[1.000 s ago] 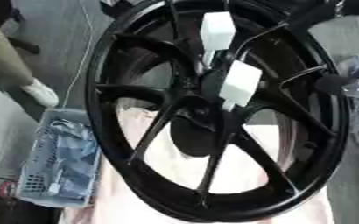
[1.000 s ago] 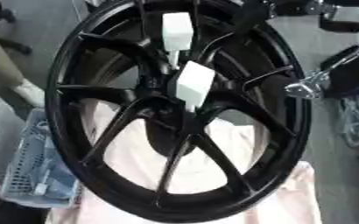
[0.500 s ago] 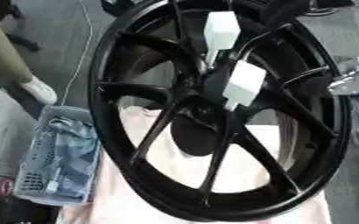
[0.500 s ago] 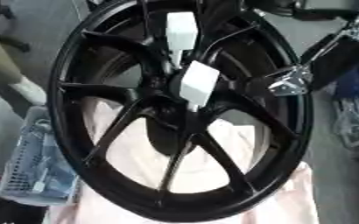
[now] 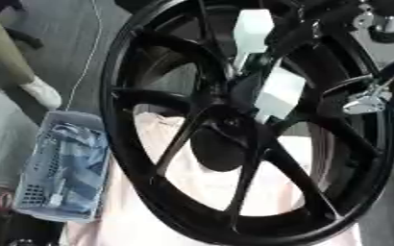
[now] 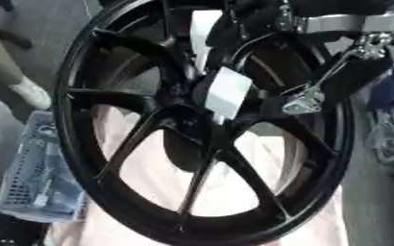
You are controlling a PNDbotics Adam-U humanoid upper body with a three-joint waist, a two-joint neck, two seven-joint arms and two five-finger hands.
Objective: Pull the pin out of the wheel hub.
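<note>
Big black wheel hub [image 5: 234,144] lies flat on pale cloth [image 5: 192,192], white tags [image 6: 228,91] near its centre. Right hand [image 6: 318,91] comes in from upper right, just beside the spokes; can't tell its fingers' state, nor make out the pin.

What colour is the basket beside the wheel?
Pale blue-grey; the basket shows best in the left eye view.

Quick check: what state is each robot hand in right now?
Left robot hand: not in view.
Right robot hand: dark shape over the wheel by the hub; fingers cannot be told.
</note>
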